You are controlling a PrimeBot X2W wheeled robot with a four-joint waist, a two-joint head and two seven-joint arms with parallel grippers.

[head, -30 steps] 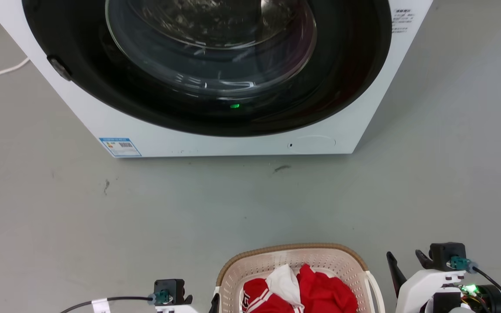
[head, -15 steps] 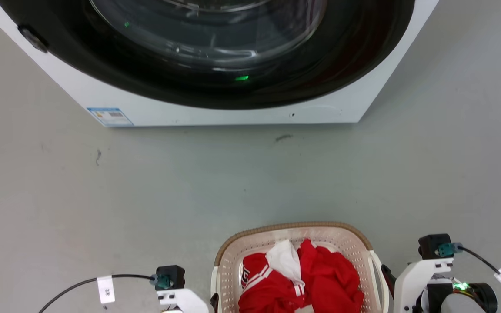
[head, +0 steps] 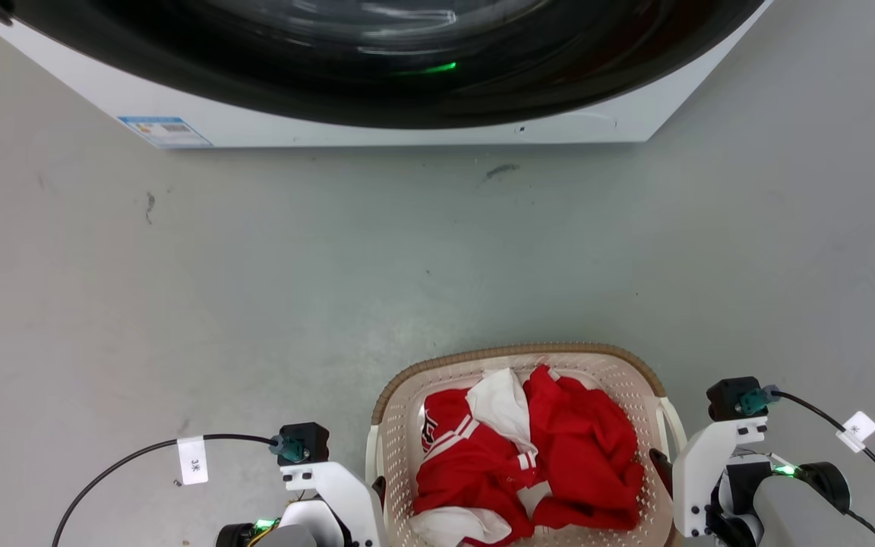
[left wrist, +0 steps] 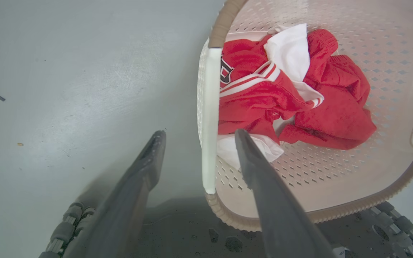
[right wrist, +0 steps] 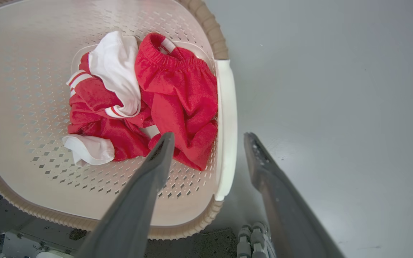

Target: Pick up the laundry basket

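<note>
While the laundry basket (head: pixel 513 351) sat between them, my left gripper (left wrist: pixel 196 136) and right gripper (right wrist: pixel 209 138) straddled its side rims, wide open, empty, floor (head: pixel 255 289) outside.

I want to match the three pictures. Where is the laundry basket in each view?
Head view: basket at bottom centre, cut by the lower edge.
Left wrist view: upper right, white handle near centre.
Right wrist view: left and centre, white handle near centre.
Shared landmark: red clothes inside.
</note>
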